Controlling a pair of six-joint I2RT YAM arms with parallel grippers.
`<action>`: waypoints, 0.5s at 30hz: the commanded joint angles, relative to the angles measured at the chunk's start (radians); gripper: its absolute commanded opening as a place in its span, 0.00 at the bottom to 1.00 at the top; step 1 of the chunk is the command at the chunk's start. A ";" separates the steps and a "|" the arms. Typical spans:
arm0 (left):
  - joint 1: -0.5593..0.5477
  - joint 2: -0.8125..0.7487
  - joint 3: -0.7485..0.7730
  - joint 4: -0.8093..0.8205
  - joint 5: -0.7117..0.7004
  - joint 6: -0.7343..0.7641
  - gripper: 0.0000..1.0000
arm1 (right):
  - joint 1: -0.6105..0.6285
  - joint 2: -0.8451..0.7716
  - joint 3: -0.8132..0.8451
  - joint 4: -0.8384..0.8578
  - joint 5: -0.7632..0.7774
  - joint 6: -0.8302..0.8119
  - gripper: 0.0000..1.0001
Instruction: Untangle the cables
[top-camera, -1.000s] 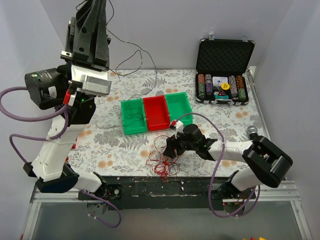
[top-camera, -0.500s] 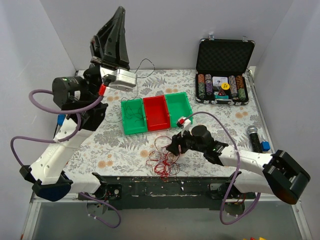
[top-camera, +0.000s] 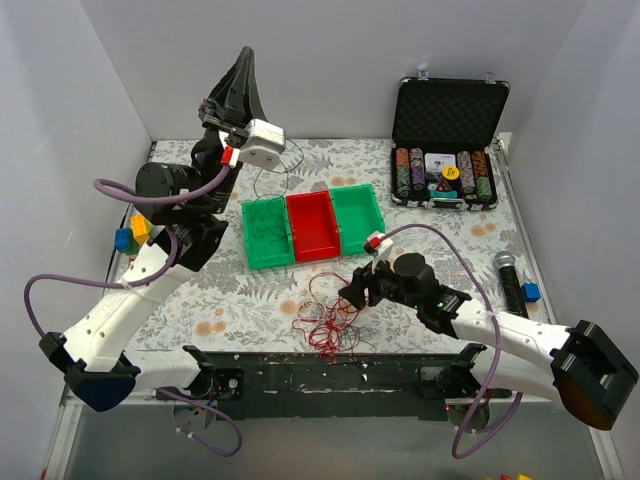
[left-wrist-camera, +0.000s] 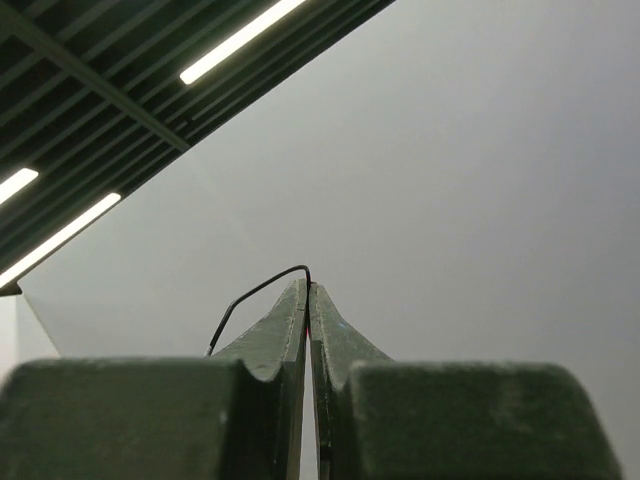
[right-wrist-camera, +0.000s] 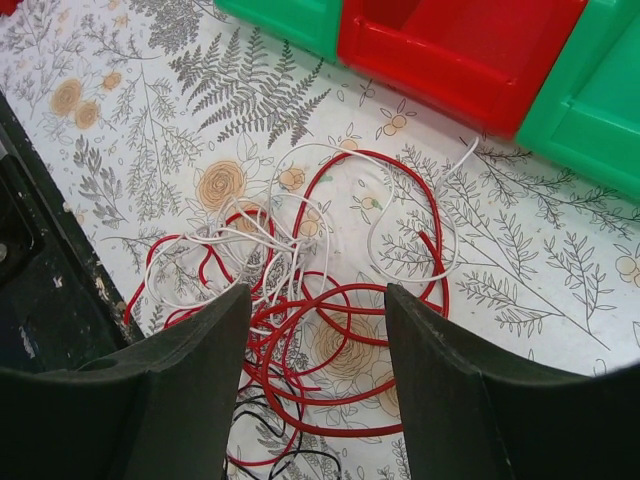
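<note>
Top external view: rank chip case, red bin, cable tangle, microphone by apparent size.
1. chip case, lid open
2. cable tangle and red bin: footprints look alike, not ranking them
3. microphone, smallest

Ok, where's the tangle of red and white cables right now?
In the top view the cables lie on the table near its front edge, in front of the red bin, just left of the open right gripper.
</note>
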 joint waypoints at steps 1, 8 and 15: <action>0.014 -0.006 0.010 0.026 -0.073 -0.043 0.00 | 0.004 -0.042 -0.017 -0.002 0.043 -0.002 0.63; 0.040 -0.001 -0.043 0.033 -0.096 -0.076 0.00 | 0.004 -0.054 -0.019 -0.012 0.053 0.002 0.63; 0.187 0.020 -0.106 0.065 -0.060 -0.193 0.00 | 0.004 -0.057 -0.019 -0.015 0.053 0.005 0.62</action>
